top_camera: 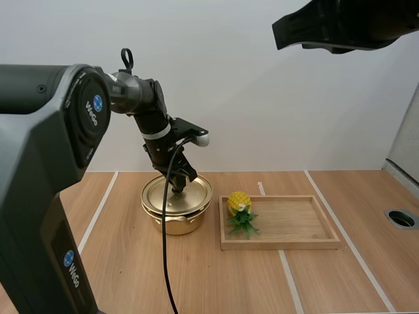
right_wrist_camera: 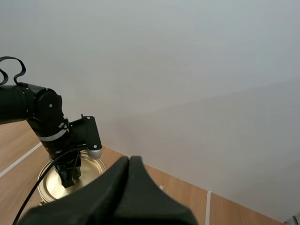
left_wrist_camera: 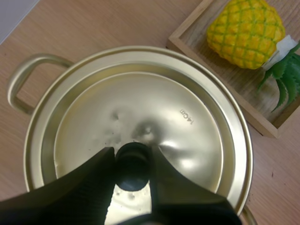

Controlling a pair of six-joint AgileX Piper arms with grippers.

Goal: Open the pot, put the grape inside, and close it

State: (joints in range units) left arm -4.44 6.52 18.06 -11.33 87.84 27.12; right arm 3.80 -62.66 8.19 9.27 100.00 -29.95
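Both jaws of the left gripper (left_wrist_camera: pixel 132 152) pinch the knob (left_wrist_camera: pixel 132 169) of the lid (left_wrist_camera: pixel 154 108); best lower it straight onto the pot (top_camera: pixel 175 224); right gripper (right_wrist_camera: pixel 130 162) pressed together.

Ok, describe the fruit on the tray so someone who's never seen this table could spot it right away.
Right of the gold pot on the table sits a shallow wooden tray. At its left end, nearest the pot, lies a small pineapple. It is the tray's only content: yellow, diamond-patterned skin, spiky green leaves.
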